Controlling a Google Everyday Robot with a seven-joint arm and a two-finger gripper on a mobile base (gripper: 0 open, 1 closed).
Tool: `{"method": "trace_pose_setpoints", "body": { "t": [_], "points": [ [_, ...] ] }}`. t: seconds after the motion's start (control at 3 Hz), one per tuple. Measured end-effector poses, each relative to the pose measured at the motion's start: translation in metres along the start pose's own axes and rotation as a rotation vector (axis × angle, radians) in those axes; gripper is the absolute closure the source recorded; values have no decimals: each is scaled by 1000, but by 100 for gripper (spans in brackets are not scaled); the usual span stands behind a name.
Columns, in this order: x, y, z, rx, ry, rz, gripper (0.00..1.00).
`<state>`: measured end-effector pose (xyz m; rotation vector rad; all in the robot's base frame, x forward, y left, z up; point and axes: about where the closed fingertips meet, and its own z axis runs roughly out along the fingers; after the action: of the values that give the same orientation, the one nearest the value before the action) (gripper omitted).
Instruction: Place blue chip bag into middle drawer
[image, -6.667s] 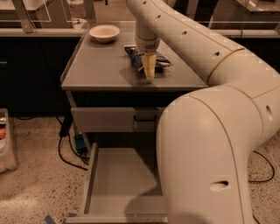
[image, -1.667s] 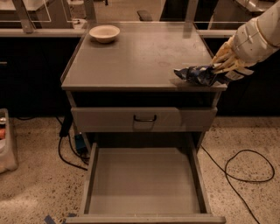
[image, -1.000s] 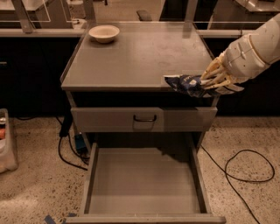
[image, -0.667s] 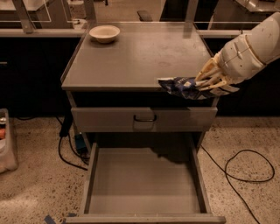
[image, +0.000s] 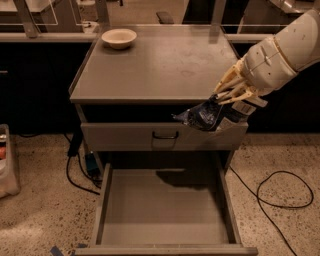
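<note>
Pincer (image: 230, 96) (with blue bag (image: 207, 116)) above drawer (image: 165, 212)

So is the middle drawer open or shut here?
Open: the middle drawer is pulled out, its bare floor showing. The gripper, above its right side, holds the blue chip bag, not yet inside.

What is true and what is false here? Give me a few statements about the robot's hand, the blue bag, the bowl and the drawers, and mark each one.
1. The gripper holds the blue chip bag in the air. True.
2. The bag lies inside the open middle drawer. False: the drawer floor is bare, and the bag hangs above it, level with the shut drawer front.
3. The cream bowl sits near the far corner of the cabinet top, on the picture's left. True.
4. The drawer with the black handle is pulled out. False: it is shut, and the drawer below it is the open one.
</note>
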<state>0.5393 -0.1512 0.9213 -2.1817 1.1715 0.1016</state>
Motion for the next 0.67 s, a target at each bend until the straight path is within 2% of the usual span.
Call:
{"method": "trace_pose_setpoints", "body": {
  "t": [0.33, 0.67],
  "points": [
    [-1, 9, 13, 1, -37, 1, 100],
    [-3, 31, 41, 29, -104, 31, 100]
  ]
}}
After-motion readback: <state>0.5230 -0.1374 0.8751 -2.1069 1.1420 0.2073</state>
